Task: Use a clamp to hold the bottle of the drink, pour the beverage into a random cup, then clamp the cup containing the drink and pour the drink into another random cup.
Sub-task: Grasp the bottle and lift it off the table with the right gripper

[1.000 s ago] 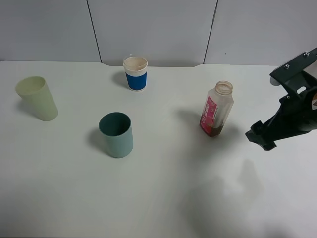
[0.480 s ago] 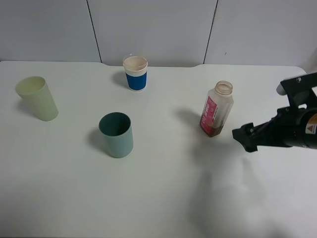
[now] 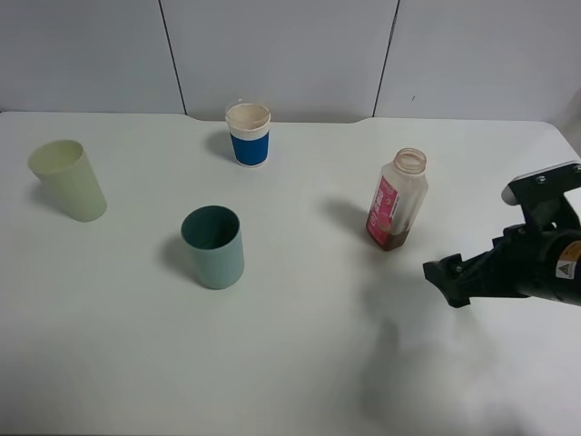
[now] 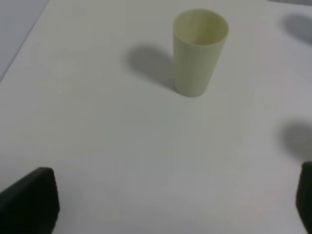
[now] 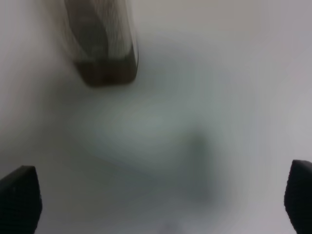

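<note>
The table is plain white. At ten o'clock stands a pale yellow-green cup. Near the centre is a teal cup, darker inside. At twelve is a white cup with a blue band and beige rim. At three is a clear bottle with a pink-red label and brown drink.

A blurred clear plastic bottle holding dark brownish liquid stands on the white table beyond the right gripper, whose jaws are wide apart.

Your high cam looks down on the whole table from the near side. Your left wrist cam sits close to the far-left pale cup, right wrist nearly on the bottle; overhead shows both too.
</note>
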`<control>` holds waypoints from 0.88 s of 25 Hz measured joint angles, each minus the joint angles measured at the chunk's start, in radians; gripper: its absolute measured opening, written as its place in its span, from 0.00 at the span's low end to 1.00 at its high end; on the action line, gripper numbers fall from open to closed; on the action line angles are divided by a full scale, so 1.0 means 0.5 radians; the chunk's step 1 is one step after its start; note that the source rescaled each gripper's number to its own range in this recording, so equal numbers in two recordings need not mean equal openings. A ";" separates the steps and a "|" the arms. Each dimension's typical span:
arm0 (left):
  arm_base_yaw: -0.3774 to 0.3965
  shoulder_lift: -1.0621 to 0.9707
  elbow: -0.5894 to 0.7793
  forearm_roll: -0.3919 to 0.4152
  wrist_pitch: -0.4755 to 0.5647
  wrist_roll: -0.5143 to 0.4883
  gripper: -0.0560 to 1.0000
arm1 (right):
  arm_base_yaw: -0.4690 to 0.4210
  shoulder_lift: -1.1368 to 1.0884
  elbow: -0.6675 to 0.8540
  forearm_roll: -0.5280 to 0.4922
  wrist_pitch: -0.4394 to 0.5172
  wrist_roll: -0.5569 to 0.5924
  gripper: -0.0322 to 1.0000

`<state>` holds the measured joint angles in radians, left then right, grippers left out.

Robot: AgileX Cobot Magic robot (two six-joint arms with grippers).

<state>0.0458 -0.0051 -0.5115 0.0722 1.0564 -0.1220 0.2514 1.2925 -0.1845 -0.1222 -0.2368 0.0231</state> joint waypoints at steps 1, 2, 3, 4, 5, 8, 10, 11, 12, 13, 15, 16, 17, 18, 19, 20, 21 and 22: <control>0.000 0.000 0.000 0.000 0.000 0.000 0.93 | 0.000 0.075 0.000 0.000 -0.020 -0.019 1.00; 0.000 0.000 0.000 0.000 0.000 0.000 0.93 | 0.000 0.148 0.002 0.000 -0.061 -0.046 1.00; 0.000 0.000 0.000 0.000 0.000 0.000 0.93 | 0.000 0.241 0.004 0.000 -0.110 -0.046 1.00; 0.000 0.000 0.000 0.000 0.000 0.000 0.93 | 0.000 0.321 0.006 0.000 -0.154 -0.046 1.00; 0.000 0.000 0.000 0.000 0.000 0.000 0.93 | 0.000 0.430 0.006 0.000 -0.221 -0.046 1.00; 0.000 0.000 0.000 0.000 0.000 0.000 0.93 | 0.000 0.622 0.006 0.000 -0.359 -0.046 1.00; 0.000 0.000 0.000 0.000 0.000 0.000 0.93 | 0.000 0.658 0.012 0.000 -0.422 -0.046 1.00; 0.000 0.000 0.000 0.000 0.000 0.000 0.93 | 0.000 0.658 0.011 0.000 -0.457 -0.046 1.00; 0.000 0.000 0.000 0.000 0.000 0.000 0.93 | 0.000 0.654 0.011 0.000 -0.512 -0.046 1.00; 0.000 0.000 0.000 0.000 0.000 0.000 0.93 | 0.000 0.652 0.011 0.000 -0.585 -0.046 1.00; 0.000 0.000 0.000 0.000 0.000 0.000 0.93 | 0.000 0.652 0.011 0.000 -0.626 -0.046 1.00; 0.000 0.000 0.000 0.000 0.000 0.000 0.93 | 0.000 0.652 0.011 0.000 -0.626 -0.046 1.00; 0.000 0.000 0.000 0.000 0.000 0.000 0.93 | 0.000 0.652 0.012 0.002 -0.655 -0.070 1.00; 0.000 0.000 0.000 0.000 0.000 0.000 0.93 | 0.000 0.652 0.012 0.006 -0.686 -0.096 1.00; 0.000 0.000 0.000 0.000 0.000 0.000 0.93 | 0.000 0.652 0.012 0.013 -0.707 -0.121 1.00; 0.000 0.000 0.000 0.000 0.000 0.000 0.93 | 0.000 0.652 0.012 0.035 -0.741 -0.159 1.00; 0.000 0.000 0.000 0.000 0.000 0.000 0.93 | 0.000 0.652 0.012 0.073 -0.781 -0.208 1.00; 0.000 0.000 0.000 0.000 0.000 0.000 0.93 | 0.000 0.652 0.012 0.104 -0.820 -0.240 1.00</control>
<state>0.0458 -0.0051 -0.5115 0.0722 1.0564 -0.1220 0.2514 1.6183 -0.1785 -0.0702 -0.6469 -0.0968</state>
